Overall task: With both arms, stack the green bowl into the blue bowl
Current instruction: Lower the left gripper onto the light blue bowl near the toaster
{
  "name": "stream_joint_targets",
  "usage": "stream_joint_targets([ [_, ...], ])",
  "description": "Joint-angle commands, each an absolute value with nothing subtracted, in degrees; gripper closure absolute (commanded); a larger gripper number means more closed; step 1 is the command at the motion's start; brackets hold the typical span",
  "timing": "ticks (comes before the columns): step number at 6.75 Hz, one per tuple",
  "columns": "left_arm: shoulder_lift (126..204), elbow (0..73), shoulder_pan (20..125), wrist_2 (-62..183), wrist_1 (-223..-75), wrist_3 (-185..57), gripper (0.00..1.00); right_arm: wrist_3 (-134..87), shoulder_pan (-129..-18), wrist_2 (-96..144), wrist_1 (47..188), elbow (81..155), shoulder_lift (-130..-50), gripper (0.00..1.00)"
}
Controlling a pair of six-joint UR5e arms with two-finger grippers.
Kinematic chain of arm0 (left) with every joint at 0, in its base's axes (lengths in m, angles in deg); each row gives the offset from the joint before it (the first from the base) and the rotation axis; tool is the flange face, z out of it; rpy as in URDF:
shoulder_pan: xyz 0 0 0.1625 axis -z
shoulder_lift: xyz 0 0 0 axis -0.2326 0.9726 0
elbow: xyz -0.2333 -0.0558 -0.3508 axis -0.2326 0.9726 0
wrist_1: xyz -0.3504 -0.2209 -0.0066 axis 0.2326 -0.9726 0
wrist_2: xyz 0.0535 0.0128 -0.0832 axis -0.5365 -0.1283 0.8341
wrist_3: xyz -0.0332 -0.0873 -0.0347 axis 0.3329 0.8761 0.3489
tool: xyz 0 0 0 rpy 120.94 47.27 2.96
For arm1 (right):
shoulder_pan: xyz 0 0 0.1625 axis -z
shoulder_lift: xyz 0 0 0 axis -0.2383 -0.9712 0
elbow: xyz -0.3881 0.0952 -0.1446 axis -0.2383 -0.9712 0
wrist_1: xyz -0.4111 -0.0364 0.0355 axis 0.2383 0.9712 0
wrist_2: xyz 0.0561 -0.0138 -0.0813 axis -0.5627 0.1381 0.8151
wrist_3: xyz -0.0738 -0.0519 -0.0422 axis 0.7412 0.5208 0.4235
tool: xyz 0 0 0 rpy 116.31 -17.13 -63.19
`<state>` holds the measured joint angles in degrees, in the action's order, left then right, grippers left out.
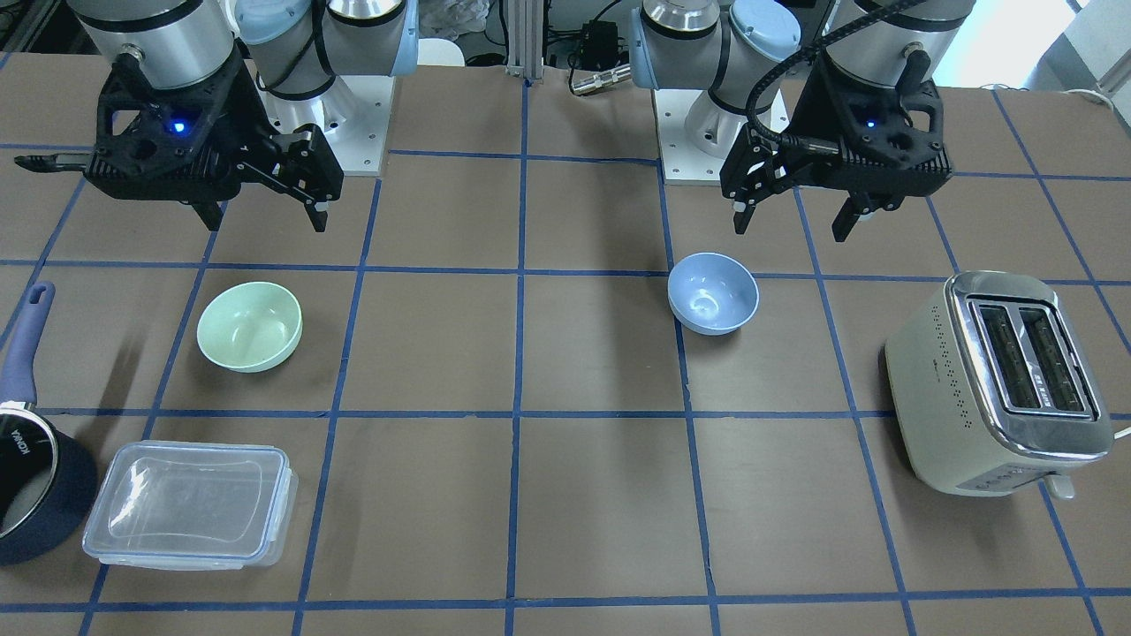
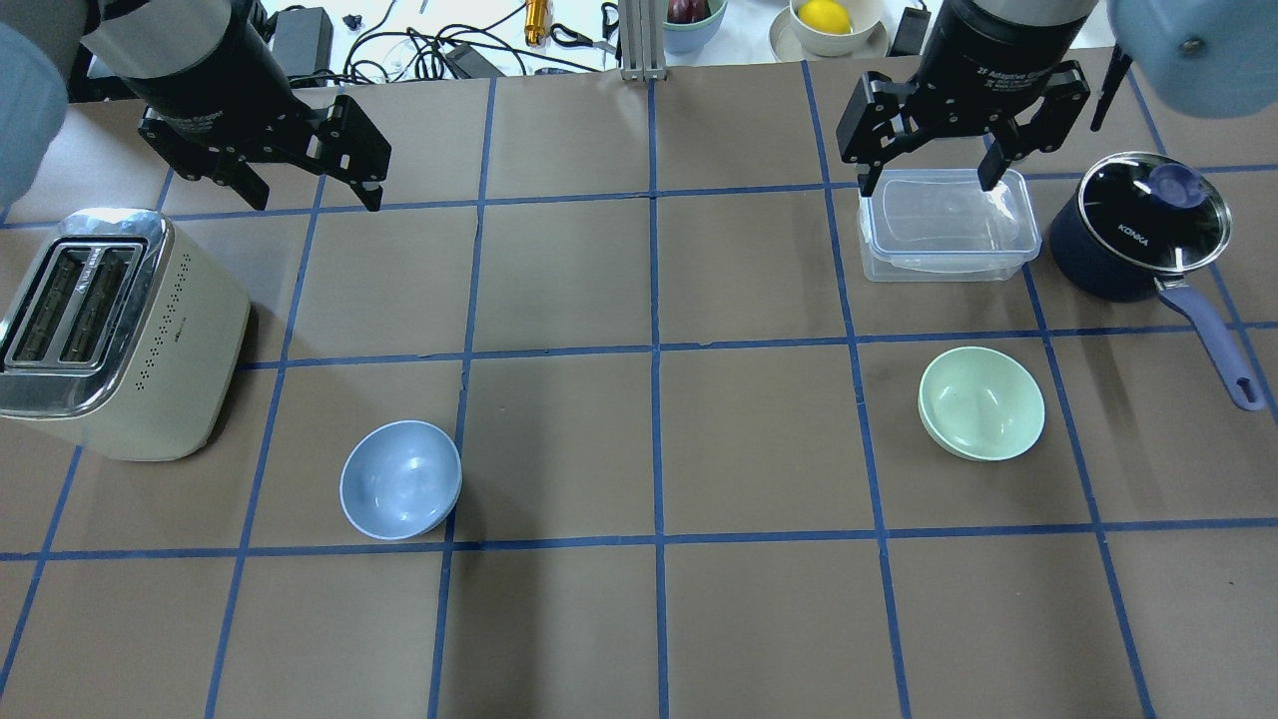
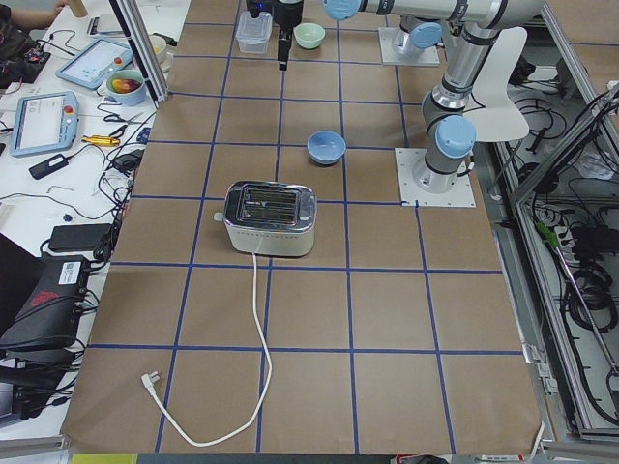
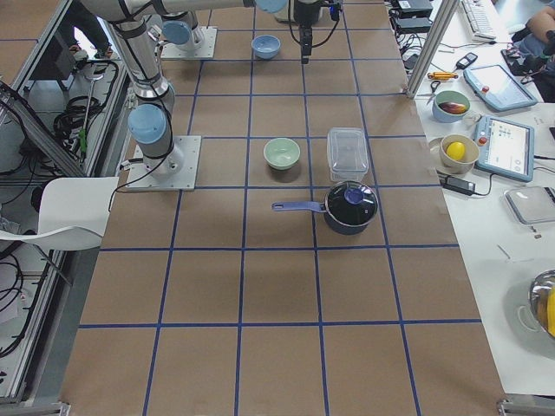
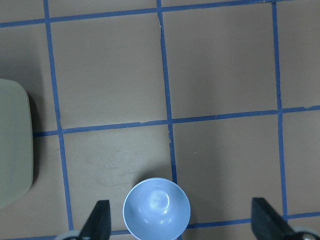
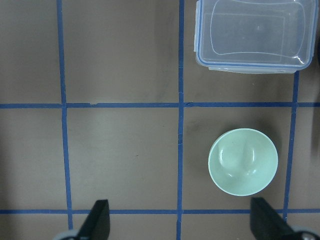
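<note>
The pale green bowl (image 1: 249, 325) stands upright and empty on the brown mat on my right side, also seen in the overhead view (image 2: 981, 402) and the right wrist view (image 6: 243, 161). The light blue bowl (image 1: 713, 292) stands upright and empty on my left side, also in the overhead view (image 2: 400, 479) and the left wrist view (image 5: 156, 208). My left gripper (image 1: 789, 228) hangs open and empty, high above the mat and behind the blue bowl. My right gripper (image 1: 267, 223) hangs open and empty, high above the mat, near the green bowl and the clear container.
A cream toaster (image 2: 110, 330) stands at my far left, beside the blue bowl. A clear lidded container (image 2: 944, 225) and a navy saucepan (image 2: 1138, 230) with a glass lid stand beyond the green bowl. Brown mat with blue tape lines lies between the two bowls.
</note>
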<state>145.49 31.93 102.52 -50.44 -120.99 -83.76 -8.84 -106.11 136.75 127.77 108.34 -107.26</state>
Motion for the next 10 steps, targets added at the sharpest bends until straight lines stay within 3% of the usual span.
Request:
stream_joint_targets([
  [1, 145.9, 32.4, 103.0, -50.2, -118.7, -83.3, 0.0, -8.9, -106.1, 136.8, 127.8, 108.4, -107.3, 0.0],
  [3, 144.5, 35.5, 103.6, -51.4, -119.4, -83.8, 0.0, -8.8, -106.1, 137.0, 127.8, 108.5, -107.3, 0.0],
  [6, 142.4, 55.6, 102.8, -51.4, -113.8, -83.4, 0.0, -8.9, -106.1, 136.7, 127.8, 108.7, -107.3, 0.0],
  [8, 140.4, 63.0, 103.5, -51.3, -111.6, -81.5, 0.0, -8.8, -106.1, 137.0, 127.8, 108.7, -107.3, 0.0],
  [10, 142.9, 73.2, 104.2, -51.6, -94.2, -81.7, 0.0, -8.6, -106.1, 137.1, 127.2, 108.8, -107.3, 0.0],
])
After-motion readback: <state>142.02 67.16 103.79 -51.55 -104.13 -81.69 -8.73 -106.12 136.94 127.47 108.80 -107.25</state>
